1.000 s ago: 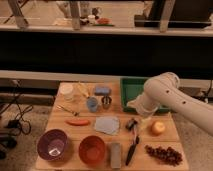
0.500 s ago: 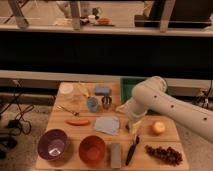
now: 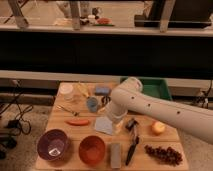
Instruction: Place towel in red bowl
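The gripper (image 3: 116, 120) hangs at the end of the white arm (image 3: 150, 107) with its fingers spread wide, holding nothing, over the right edge of the towel (image 3: 102, 125); I can't tell whether it touches the cloth. The towel lies flat near the middle of the wooden table (image 3: 60, 117). The red bowl (image 3: 92, 149) sits just in front of it at the table's near edge, with a purple bowl (image 3: 53, 145) to one side and a grey block (image 3: 115, 154) on the other. A black-handled tool (image 3: 132, 144), an orange fruit (image 3: 158, 127) and dark grapes (image 3: 164, 154) lie further right. A green bin (image 3: 156, 87) stands at the back.
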Controlling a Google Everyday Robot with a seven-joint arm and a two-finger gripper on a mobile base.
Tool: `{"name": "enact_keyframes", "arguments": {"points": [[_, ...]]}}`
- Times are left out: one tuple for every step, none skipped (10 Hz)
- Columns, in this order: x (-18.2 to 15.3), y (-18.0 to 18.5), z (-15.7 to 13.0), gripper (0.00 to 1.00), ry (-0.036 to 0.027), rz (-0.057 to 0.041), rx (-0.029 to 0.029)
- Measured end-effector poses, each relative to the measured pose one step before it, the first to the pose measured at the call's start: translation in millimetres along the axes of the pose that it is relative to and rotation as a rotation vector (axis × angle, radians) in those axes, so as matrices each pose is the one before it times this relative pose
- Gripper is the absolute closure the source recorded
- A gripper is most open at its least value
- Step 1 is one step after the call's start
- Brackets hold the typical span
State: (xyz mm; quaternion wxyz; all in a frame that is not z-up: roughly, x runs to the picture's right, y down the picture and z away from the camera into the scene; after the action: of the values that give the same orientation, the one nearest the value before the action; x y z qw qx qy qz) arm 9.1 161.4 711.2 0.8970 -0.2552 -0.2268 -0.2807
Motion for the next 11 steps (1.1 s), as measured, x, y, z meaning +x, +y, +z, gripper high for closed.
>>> {"name": "enact_keyframes", "arguments": {"points": [[1.48, 0.38, -0.74, 0.20, 0.00203, 0.00285, 0.00176], [0.21, -0.10, 0.00, 0.20, 0.00030, 0.00043, 0.00012], [-1.31, -0.78, 1.23, 0.20, -0.00266, -0.00249, -0.00100], [0.71, 0.27, -0.72, 0.20, 0.00118, 0.00160, 0.00074], [0.82, 1.97, -0.44, 0.20, 0.00068, 0.00297, 0.00046], [-1.82, 1.53, 0.84, 0.20, -0.00351, -0.00124, -0.00032], [-2.23, 2.53, 2.48, 0.20, -0.00236, -0.00459, -0.00508], [-2.33, -1.50, 4.27, 0.20, -0.00434, -0.00248, -0.00631], [3.70, -4.78, 8.66, 0.20, -0.00198, 0.00327, -0.01625], [4.11, -4.42, 7.31, 0.20, 0.00148, 0.00026, -0.01392], [3.16, -8.89, 10.48, 0.20, 0.00060, -0.00339, -0.01205]]}}
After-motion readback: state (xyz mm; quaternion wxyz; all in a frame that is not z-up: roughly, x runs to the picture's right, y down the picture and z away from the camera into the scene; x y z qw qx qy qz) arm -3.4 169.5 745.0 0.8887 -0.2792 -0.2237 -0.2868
